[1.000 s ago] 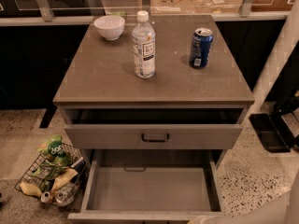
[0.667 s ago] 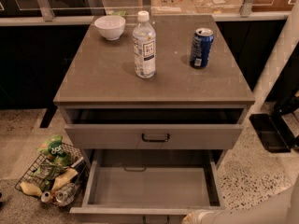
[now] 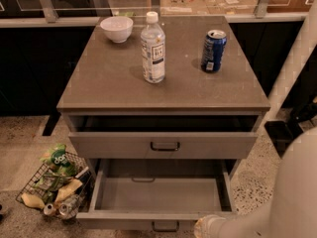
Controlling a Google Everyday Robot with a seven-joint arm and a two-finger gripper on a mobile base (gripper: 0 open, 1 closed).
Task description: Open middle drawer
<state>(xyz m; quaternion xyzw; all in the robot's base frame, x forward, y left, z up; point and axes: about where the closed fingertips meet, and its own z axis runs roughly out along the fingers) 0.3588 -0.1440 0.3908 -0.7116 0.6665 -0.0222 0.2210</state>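
Tool [image 3: 207,227] at the end of the white arm sits low at the frame's bottom edge, right at the front right corner of the middle drawer [image 3: 158,195]; its opening I cannot tell. That drawer stands far open, grey inside, under the slightly open top drawer [image 3: 124,145]. On the tabletop [image 3: 114,83] stand a water bottle [image 3: 153,48], a blue can [image 3: 213,51] and a white bowl [image 3: 117,29].

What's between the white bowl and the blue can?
A clear water bottle, upright, in the camera view. Gripper sits low, at the open middle drawer's front right.
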